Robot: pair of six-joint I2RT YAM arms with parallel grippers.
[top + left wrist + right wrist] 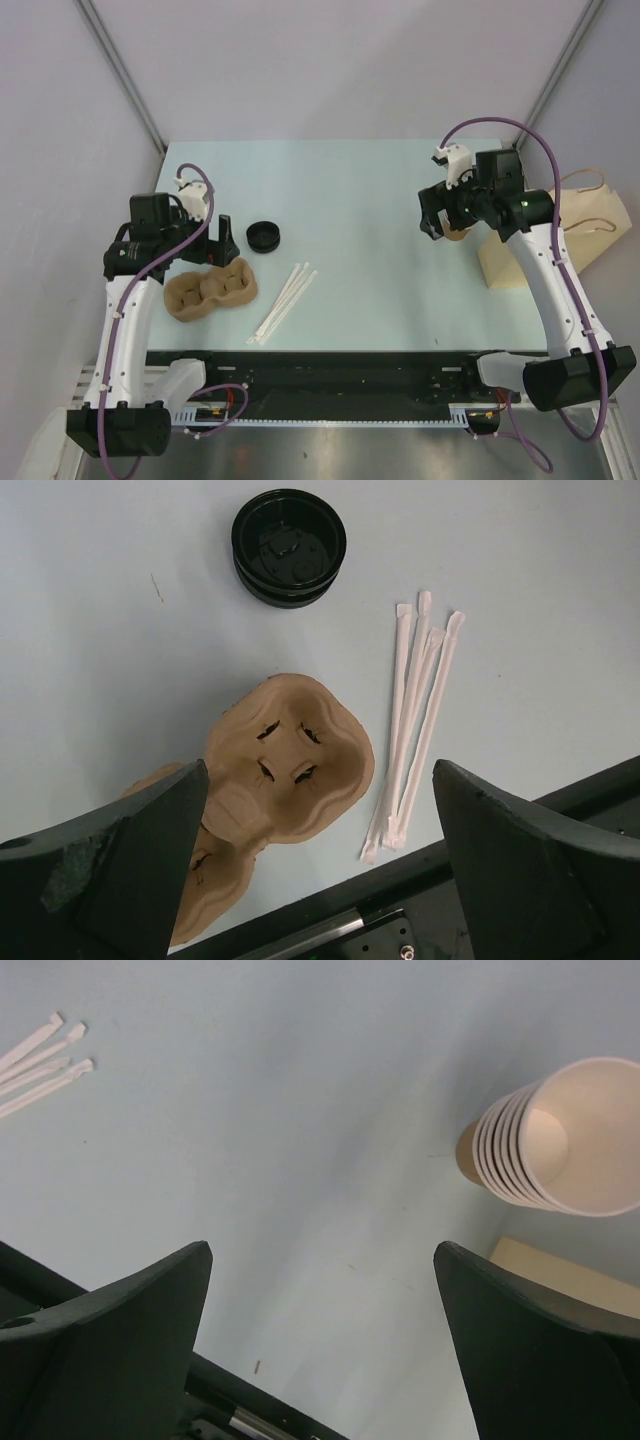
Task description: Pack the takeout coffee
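Observation:
No lidded kraft cup shows in any view; the takeout coffee is out of view. My left gripper [220, 243] [318, 770] is open and empty, hovering above a brown moulded-pulp cup carrier [210, 290] [290, 755]. A loose black lid [265, 237] [289, 547] lies beyond the carrier. My right gripper [432, 215] [322, 1248] is open and empty above bare table, just left of a stack of lidless tan paper cups [456, 233] [560, 1140].
Several paper-wrapped straws [283, 303] [415, 720] [40, 1065] lie near the front middle of the pale blue table [350, 190]. A tan paper bag with handles [560, 240] [560, 1280] stands upright at the right edge, behind the right arm.

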